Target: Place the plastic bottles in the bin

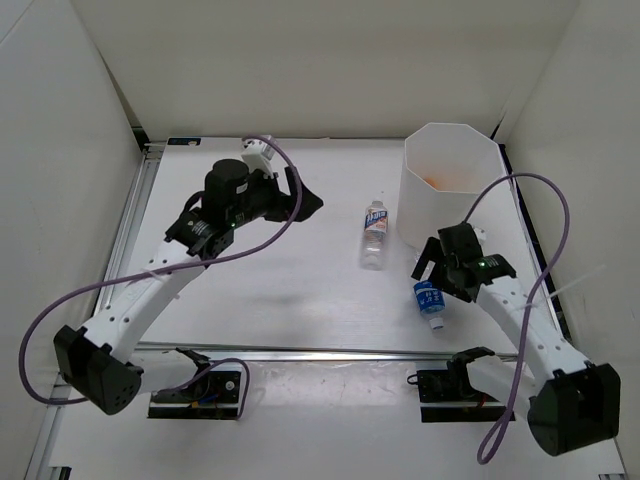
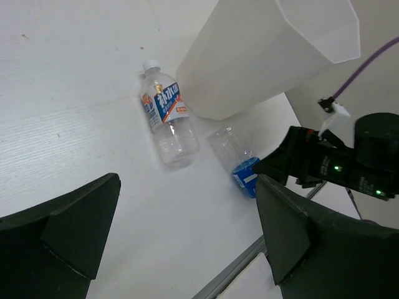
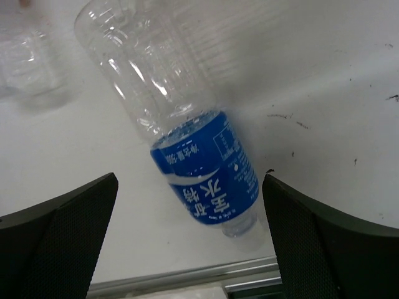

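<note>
Blue-label bottle (image 3: 199, 162) lies flat by the table (image 1: 280, 300) front edge, near the bin (image 1: 455, 190), between my right gripper (image 3: 190, 180) fingers, spread, not pinching. 1 white-and-orange bottle (image 1: 374, 232) lies left of the bin. My left gripper (image 2: 187, 187) is spread, empty, over bare table.

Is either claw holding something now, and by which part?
Nothing is held. The left claw is open and empty; the right claw is open over the blue-label bottle, not gripping.
</note>
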Tool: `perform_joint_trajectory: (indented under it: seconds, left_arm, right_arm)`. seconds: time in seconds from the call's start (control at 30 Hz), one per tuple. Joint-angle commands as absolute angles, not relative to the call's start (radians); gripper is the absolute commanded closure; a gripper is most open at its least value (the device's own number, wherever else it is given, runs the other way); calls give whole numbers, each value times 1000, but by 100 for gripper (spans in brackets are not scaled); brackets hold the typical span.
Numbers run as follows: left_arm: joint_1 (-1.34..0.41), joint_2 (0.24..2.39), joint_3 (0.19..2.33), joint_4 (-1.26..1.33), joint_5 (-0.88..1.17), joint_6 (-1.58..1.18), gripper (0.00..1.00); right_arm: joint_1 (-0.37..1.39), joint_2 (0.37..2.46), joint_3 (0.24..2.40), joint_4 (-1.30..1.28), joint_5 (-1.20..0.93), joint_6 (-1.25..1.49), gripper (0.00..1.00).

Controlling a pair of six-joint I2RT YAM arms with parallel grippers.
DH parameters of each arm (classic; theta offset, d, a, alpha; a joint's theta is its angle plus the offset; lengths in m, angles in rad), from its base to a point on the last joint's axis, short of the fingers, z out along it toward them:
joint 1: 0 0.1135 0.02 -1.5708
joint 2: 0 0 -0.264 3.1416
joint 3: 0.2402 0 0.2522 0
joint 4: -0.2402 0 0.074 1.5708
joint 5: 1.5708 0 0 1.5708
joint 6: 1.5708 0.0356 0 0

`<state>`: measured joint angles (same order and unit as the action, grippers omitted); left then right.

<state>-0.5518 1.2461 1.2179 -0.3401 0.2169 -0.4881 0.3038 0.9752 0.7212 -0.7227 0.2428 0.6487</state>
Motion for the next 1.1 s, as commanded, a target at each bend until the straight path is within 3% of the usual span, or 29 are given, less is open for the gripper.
perform_joint_trajectory:
  seconds: [0.0, 0.27, 0.37, 0.5, 0.63, 0.73, 0.93, 1.07]
  left_arm:
    - [-549, 1163, 1201, -380, 173, -465, 0]
    - [-549, 1101, 1170, -436, 129, -483, 0]
    - [-549, 1092, 1160, -448, 120, -494, 0]
    - [-549, 1072, 1150, -466, 110, -494, 0]
    - [-549, 1054, 1131, -476, 89, -494, 0]
    - [-549, 1036, 1111, -476, 80, -503, 0]
    - [-549, 1026, 1089, -476, 46, -514, 0]
    - [-549, 1039, 1089, -476, 35, -523, 0]
  right_arm:
    - [314, 1040, 709, -634, 340, 666, 0]
    - [324, 1130, 658, -569, 356, 653, 0]
    - [324, 1154, 637, -531, 307, 664, 5]
    - [324, 1178, 627, -511, 275, 673, 23]
    - [324, 1145, 627, -567, 275, 704, 49]
    - [324, 1066, 678, -702, 275, 762, 59]
    - [333, 826, 897, -1023, 190, 807, 73]
    - [333, 776, 1228, -1103, 207, 779, 76]
